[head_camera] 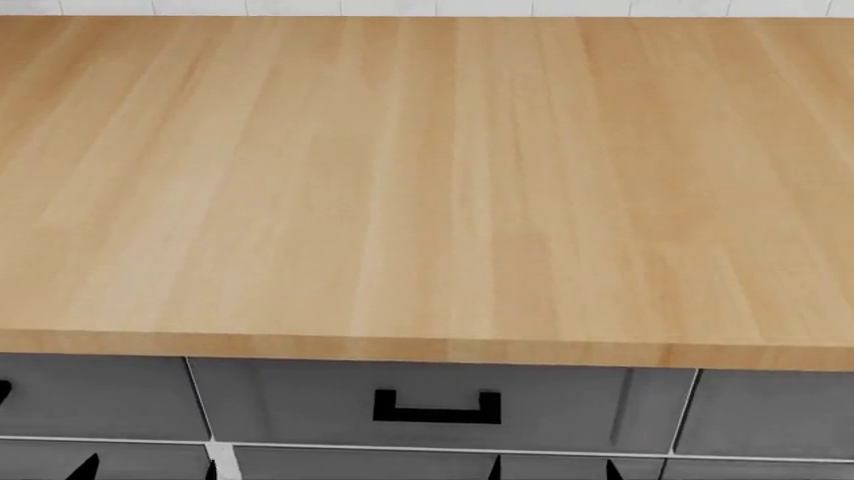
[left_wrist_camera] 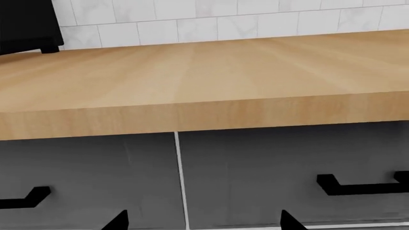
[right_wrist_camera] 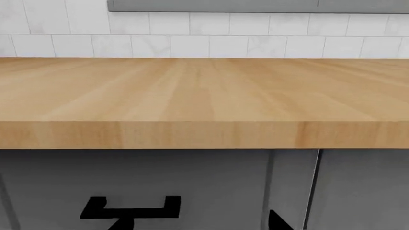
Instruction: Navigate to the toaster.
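Only a corner of the toaster (left_wrist_camera: 28,24) shows, in the left wrist view: a black boxy body with a short foot, standing on the wooden counter (left_wrist_camera: 211,72) against the tiled wall. Most of it is cut off by the frame edge. It does not appear in the head view or the right wrist view. My left gripper (left_wrist_camera: 203,221) hangs low before the drawer fronts, its black fingertips (left_wrist_camera: 118,221) far apart and nothing between them. My right gripper (right_wrist_camera: 198,224) is also open and empty in front of a drawer. Both pairs of tips peek in at the head view's lower edge.
The counter's front edge (head_camera: 427,350) runs across just ahead of me. Below it are grey drawers (head_camera: 427,400) with black handles (head_camera: 437,406). A white tile backsplash (right_wrist_camera: 204,45) stands behind the counter, with a grey cabinet underside (right_wrist_camera: 255,5) above it.
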Motion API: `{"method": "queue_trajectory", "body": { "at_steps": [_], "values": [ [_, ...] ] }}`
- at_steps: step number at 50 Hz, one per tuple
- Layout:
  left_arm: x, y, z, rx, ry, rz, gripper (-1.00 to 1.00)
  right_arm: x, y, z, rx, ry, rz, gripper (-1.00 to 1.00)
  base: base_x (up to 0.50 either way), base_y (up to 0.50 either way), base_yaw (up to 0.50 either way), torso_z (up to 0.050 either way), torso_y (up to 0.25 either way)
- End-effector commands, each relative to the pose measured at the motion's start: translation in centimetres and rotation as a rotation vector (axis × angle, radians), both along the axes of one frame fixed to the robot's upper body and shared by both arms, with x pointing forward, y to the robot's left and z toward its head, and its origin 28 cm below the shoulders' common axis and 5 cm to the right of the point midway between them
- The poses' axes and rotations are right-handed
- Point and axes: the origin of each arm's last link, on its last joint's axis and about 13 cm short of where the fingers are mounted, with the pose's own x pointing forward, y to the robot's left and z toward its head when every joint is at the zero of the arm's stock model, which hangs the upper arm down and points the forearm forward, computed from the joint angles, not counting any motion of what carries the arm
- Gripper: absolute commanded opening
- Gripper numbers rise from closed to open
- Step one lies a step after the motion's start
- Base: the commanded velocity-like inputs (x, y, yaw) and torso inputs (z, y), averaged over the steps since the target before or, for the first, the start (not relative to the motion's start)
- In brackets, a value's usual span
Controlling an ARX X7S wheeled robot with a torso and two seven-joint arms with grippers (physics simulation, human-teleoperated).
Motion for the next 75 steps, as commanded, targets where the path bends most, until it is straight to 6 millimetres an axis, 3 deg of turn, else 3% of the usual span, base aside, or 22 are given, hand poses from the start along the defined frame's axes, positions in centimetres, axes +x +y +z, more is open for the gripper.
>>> {"method": "queue_trajectory", "body": {
  "at_steps": [1,75],
  "values": [
    [0.10,0.13,0.06,-0.027,-0.024,0.004,1.00,0.05,0.01,-0.01,0.007,-0.005,0.007,1.00,0.00,-0.40,0.00,0.000,0.000],
    [-0.06,0.13,0.17,-0.027,-0.024,0.007,1.00,0.04,0.03,-0.01,0.007,-0.001,0.006,1.00,0.00,-0.39,0.00,0.000,0.000]
  ]
}}
